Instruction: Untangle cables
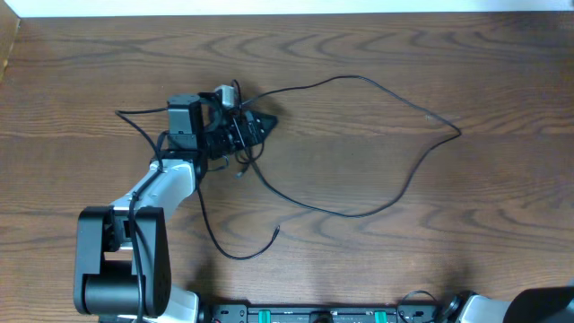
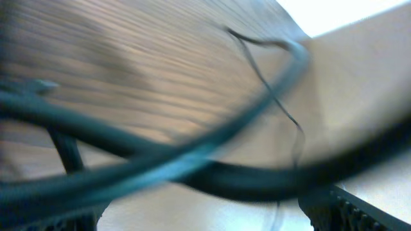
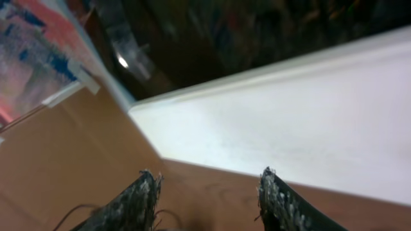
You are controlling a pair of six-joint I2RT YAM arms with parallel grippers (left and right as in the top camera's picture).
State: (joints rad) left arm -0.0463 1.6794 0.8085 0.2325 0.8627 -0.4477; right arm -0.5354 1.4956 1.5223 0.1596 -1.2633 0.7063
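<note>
Cables [image 1: 458,132] loop loosely over desk [image 1: 430,251], knot at left pincer [image 1: 240,127], jaws apart astride strands. Right pincer [image 3: 209,192] apart, empty. Step: addressing knot; next probably needs closing on one strand, drawing it clear.

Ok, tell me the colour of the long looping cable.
The cable is black, clearest in the overhead view.

Count | bench [image 1: 404,45]: 1 | arms: 2, left arm [image 1: 166,188] in full, right arm [image 1: 538,305] an edge at 5 o'clock | end effectors: 2, left end effector [image 1: 240,128], right end effector [image 3: 209,176] | cables [image 1: 350,77]: knot strands not countable; 1 wide loop toward 3 o'clock | whitish plug [image 1: 228,93]: 1
</note>
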